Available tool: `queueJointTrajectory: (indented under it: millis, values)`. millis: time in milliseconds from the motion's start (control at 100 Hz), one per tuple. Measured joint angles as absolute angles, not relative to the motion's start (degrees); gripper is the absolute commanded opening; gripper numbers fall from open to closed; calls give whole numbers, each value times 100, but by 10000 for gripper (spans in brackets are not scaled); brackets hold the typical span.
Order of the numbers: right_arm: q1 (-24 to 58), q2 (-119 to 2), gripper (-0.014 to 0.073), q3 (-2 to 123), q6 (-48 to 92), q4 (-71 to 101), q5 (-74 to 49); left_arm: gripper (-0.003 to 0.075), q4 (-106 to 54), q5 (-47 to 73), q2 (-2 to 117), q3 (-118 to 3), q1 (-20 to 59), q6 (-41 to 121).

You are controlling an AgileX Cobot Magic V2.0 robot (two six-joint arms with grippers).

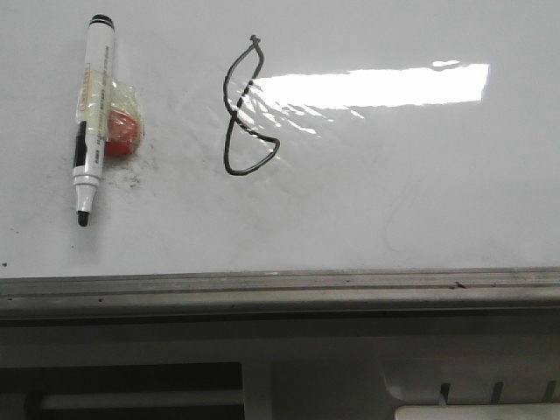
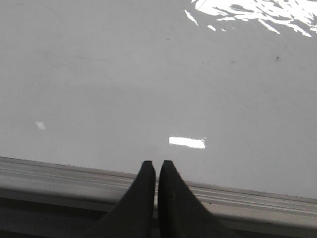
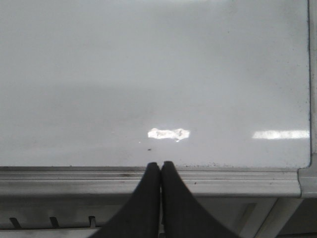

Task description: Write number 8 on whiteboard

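- The whiteboard [image 1: 367, 201] fills most of the front view: a glossy white surface lying flat, with a bright rectangular glare [image 1: 376, 86] across its upper right part and faint dark specks near its left side.
- A grey metal edge rail [image 1: 280, 284] runs along the board's near side in the front view; both wrist views show the same rail just beyond the fingertips.
- The number 8 [image 1: 245, 109] is drawn on the board, left of centre and in the far half in the front view. It is a thin dark line forming a narrow, lopsided two-loop figure with a small tick on top, and its upper loop touches the left end of the glare.
- A marker [image 1: 92, 118] lies on the board well to the left of the figure, with a white barrel, a black cap end pointing away and its dark tip pointing toward the rail.
- A small red-orange object [image 1: 121, 131] lies just beside the marker's barrel, seemingly wrapped against it with clear tape; what it is cannot be told.
- The left pincer [image 2: 157, 166] is clenched, its two black fingers almost touching, empty, over the rail at the board's near edge.
- The right pincer [image 3: 160, 166] is likewise clenched on nothing, its tips over the rail near the board's corner.
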State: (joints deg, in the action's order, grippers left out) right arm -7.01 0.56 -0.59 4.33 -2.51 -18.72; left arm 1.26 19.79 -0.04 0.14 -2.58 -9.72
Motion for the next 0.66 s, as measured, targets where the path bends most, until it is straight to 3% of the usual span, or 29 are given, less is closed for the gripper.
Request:
queueJointTrajectory:
  millis: [660]
  values:
    - [-701,56,-64,-59,588,-120,-1872,-20,126,1979,-4,14,-258,-972]
